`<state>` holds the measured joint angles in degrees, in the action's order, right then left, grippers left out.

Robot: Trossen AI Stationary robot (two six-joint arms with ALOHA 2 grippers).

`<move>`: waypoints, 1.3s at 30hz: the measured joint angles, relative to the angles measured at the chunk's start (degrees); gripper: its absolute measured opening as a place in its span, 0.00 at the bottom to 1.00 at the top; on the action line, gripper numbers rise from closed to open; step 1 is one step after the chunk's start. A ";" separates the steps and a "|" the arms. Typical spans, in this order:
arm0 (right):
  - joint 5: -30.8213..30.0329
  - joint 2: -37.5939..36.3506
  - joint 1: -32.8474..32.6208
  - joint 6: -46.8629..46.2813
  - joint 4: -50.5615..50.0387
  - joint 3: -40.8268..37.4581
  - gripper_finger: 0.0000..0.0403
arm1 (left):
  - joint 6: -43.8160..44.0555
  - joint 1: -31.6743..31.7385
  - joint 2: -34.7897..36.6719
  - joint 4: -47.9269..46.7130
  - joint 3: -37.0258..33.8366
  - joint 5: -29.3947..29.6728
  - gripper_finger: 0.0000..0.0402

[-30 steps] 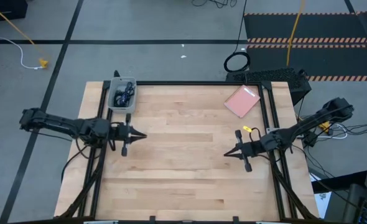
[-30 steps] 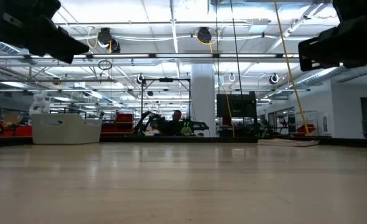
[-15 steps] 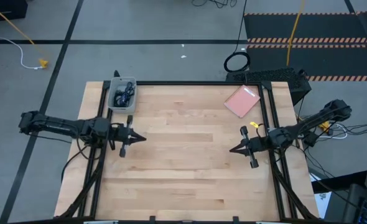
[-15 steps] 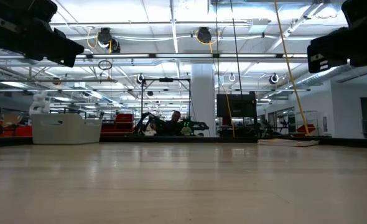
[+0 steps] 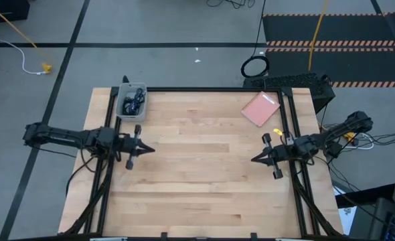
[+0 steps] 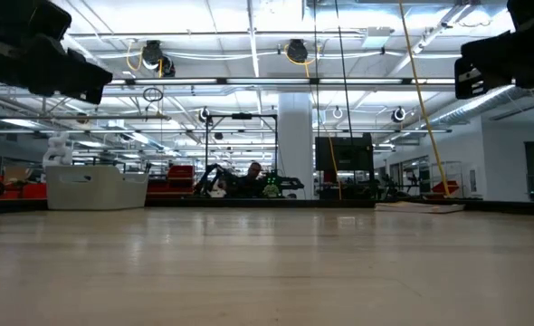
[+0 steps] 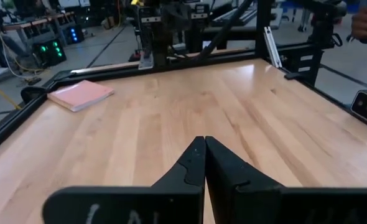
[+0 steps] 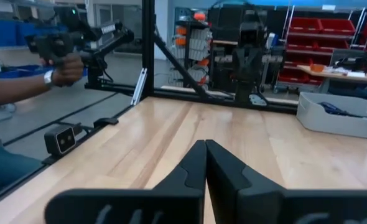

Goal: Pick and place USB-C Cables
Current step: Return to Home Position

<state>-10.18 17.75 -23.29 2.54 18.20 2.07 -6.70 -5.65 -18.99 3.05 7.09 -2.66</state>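
All the work here centres on the gray bin (image 5: 131, 100) at the table's (image 5: 197, 181) far left corner. The USB-C Cables (image 5: 132, 104) lie inside it as a dark tangle. From above the tangle is too small to count, so I only suppose all three are there. No cable shows on the bare wood, which suggests the placing is done.

The left gripper (image 5: 152, 148) hangs near the bin, a little toward the table's front, with its tip pointing inward across the wood. Its fingers (image 7: 196, 163) are pressed together with nothing between them. The right gripper (image 5: 254, 160) is well apart from the bin, on the opposite side of the table, and faces back toward it. Its fingers (image 8: 196, 163) are likewise pressed together and empty.

Both arms are raised off the wood and mirror each other, which reads to me as a rest pose rather than a reach. A pink flat square (image 5: 260, 108) lies along the same far edge as the bin but well away from it. It seems no part of the job.
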 joint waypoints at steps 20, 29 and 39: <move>-0.36 -13.17 0.02 4.15 -8.05 -0.11 0.00 | -0.69 0.00 11.67 0.79 -6.53 -0.09 0.02; -3.93 -17.72 0.32 5.85 -12.69 0.02 0.00 | -1.56 0.02 16.19 -1.35 -6.53 -3.65 0.02; -6.44 -17.68 0.47 7.58 -13.53 -0.26 0.00 | -1.95 0.02 16.77 -1.90 -6.53 -0.84 0.02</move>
<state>-16.62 0.07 -22.81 10.11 4.67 1.81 -8.65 -5.63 -2.22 1.16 0.56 -3.50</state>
